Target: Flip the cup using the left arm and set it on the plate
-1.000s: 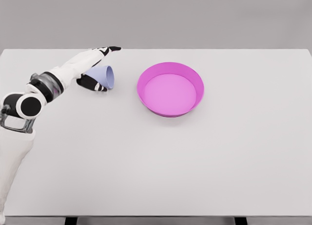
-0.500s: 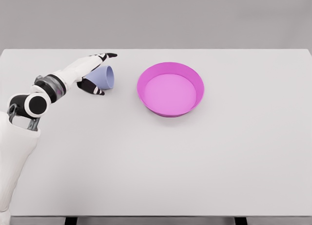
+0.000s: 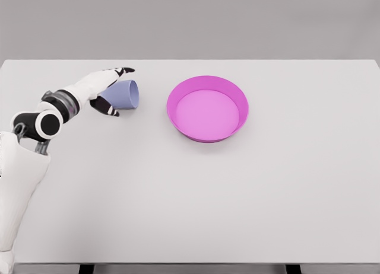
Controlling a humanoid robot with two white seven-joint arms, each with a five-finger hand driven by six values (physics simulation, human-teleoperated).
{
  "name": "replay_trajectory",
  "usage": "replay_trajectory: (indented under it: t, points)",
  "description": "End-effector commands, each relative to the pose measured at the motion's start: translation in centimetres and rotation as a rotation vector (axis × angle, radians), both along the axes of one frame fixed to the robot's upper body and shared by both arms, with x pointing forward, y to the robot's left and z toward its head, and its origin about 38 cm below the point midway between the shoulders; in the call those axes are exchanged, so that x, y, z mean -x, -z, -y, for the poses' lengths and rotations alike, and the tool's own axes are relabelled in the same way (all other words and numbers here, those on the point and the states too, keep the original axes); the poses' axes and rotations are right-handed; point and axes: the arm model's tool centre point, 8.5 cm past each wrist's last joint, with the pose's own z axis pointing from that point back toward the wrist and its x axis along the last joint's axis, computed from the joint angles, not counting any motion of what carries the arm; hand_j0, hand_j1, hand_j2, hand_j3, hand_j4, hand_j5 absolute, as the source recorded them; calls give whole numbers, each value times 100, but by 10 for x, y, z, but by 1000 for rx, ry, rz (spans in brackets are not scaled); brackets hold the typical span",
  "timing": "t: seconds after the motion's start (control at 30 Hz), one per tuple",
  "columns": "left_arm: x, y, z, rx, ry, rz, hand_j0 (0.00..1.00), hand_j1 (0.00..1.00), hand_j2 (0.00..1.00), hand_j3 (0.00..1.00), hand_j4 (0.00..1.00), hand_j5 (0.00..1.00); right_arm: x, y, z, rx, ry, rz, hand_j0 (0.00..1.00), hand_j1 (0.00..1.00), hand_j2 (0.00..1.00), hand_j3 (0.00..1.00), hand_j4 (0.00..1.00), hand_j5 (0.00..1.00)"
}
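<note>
A pink plate (image 3: 207,108) sits just above the frame's centre on the white table (image 3: 237,197), with nothing in it. In the upper left a lavender cup (image 3: 124,94) lies on its side, mouth facing the plate, well apart from it. The left hand (image 3: 105,91) cups it loosely, fingers above and thumb below, hiding its narrow end.

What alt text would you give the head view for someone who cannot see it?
A white robot's left hand reaches around a small lavender plastic cup lying on its side on a white table. A round magenta plate with a raised rim sits empty to the cup's right.
</note>
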Motion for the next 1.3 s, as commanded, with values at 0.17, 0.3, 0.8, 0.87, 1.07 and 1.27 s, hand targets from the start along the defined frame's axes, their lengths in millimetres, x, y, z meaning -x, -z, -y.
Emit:
replay_trajectory:
  t: [0.17,0.3,0.8,0.87,1.07,1.27]
  points:
    - [-1,5,11,-65,-11,8,100,100,100,100,100,100,0,0,0,0,0,0,100,100,100,100,100,100]
    - [-1,6,10,-66,-18,4,100,100,100,100,100,100,0,0,0,0,0,0,100,100,100,100,100,100]
    - [-2,14,32,-49,25,-14,100,100,100,100,100,100,0,0,0,0,0,0,100,100,100,100,100,100]
    - [-2,14,34,-43,27,-16,100,100,100,100,100,100,0,0,0,0,0,1,100,100,100,100,100,100]
    - [-13,17,39,-28,21,-37,100,100,100,100,100,100,0,0,0,0,0,0,100,100,100,100,100,100]
    - [-18,15,29,-31,-7,-40,100,100,100,100,100,100,0,0,0,0,0,0,100,100,100,100,100,100]
